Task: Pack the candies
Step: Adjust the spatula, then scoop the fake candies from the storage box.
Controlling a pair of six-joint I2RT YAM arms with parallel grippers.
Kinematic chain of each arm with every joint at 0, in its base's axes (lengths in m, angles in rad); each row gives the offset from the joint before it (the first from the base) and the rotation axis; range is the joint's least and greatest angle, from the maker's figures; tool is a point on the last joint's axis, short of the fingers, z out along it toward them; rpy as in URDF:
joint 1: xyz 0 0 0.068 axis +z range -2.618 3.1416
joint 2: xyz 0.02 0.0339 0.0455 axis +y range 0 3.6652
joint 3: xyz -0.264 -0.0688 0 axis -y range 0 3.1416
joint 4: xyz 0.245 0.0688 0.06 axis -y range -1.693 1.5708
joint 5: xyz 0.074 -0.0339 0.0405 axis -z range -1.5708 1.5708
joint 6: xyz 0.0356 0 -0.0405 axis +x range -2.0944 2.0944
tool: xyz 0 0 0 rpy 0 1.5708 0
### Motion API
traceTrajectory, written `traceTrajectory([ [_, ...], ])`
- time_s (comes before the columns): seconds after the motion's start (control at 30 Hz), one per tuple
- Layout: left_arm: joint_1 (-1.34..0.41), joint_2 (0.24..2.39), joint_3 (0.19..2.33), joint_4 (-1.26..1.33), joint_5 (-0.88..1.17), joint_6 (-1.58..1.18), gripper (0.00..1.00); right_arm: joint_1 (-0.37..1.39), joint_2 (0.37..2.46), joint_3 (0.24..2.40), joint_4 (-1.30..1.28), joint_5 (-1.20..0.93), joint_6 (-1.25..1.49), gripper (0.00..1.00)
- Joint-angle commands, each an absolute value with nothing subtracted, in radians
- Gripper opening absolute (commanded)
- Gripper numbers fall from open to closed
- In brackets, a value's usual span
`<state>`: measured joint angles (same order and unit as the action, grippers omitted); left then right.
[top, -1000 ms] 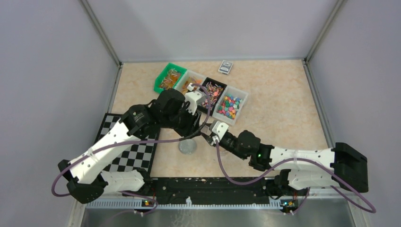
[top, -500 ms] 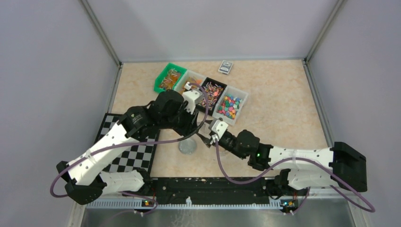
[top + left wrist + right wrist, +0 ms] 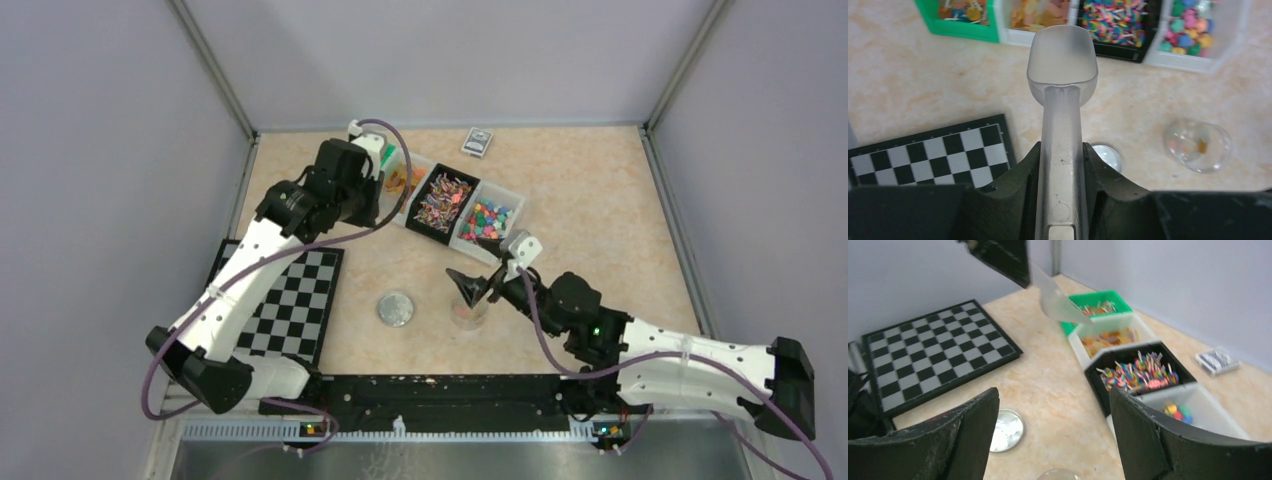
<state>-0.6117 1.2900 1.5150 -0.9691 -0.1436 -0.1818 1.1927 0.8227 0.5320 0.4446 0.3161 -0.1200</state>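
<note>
The candies lie in four bins at the back: orange pieces in a green bin (image 3: 960,12), orange ones in a white bin (image 3: 1040,12), striped ones in a black bin (image 3: 1120,20), mixed colours in a white bin (image 3: 1198,30). My left gripper (image 3: 1062,150) is shut on the handle of a translucent scoop (image 3: 1062,55), which is empty and just in front of the bins. A small clear cup (image 3: 468,312) holds a few candies (image 3: 1200,145). My right gripper (image 3: 477,266) is open and empty, just beyond the cup.
A round silver lid (image 3: 396,308) lies left of the cup. A chessboard (image 3: 285,305) lies at the near left. A small packet (image 3: 479,142) lies by the back wall. The bins also show in the right wrist view (image 3: 1138,370).
My left arm has swung from beside my right gripper back to the bins with the scoop. My right arm has shifted right, and the cup now stands uncovered.
</note>
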Motion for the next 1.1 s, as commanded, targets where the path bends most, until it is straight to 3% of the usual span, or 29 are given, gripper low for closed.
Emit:
traceTrajectory([
  [0.0, -0.508, 1.323, 1.473, -0.850, -0.163, -0.039, 0.00, 1.099, 0.804, 0.626, 0.124, 0.517, 0.218, 0.77],
  [0.1, -0.440, 1.362, 1.445, -0.782, -0.129, -0.010, 0.00, 1.000, 0.831, 0.703, -0.073, 0.618, 0.467, 0.77],
  [0.3, -0.321, 1.558, 1.593, -0.800, 0.059, 0.027, 0.00, 0.600, 1.069, 0.903, -0.289, 0.327, 0.556, 0.76],
  [0.4, -0.291, 1.666, 1.674, -0.834, 0.075, 0.082, 0.00, 0.492, 1.205, 0.976, -0.316, 0.251, 0.574, 0.74],
  [0.6, -0.279, 1.806, 1.821, -0.900, 0.113, 0.121, 0.00, 0.400, 1.374, 1.044, -0.319, 0.176, 0.662, 0.71],
  [0.7, -0.279, 1.852, 1.848, -0.928, 0.133, 0.126, 0.00, 0.393, 1.433, 1.041, -0.274, 0.142, 0.714, 0.60],
  [0.8, -0.279, 1.891, 1.877, -0.959, 0.126, 0.129, 0.00, 0.393, 1.492, 1.048, -0.249, 0.137, 0.745, 0.56],
  [1.07, -0.278, 1.908, 1.928, -1.014, 0.044, 0.123, 0.00, 0.393, 1.629, 1.107, -0.215, 0.153, 0.721, 0.53],
])
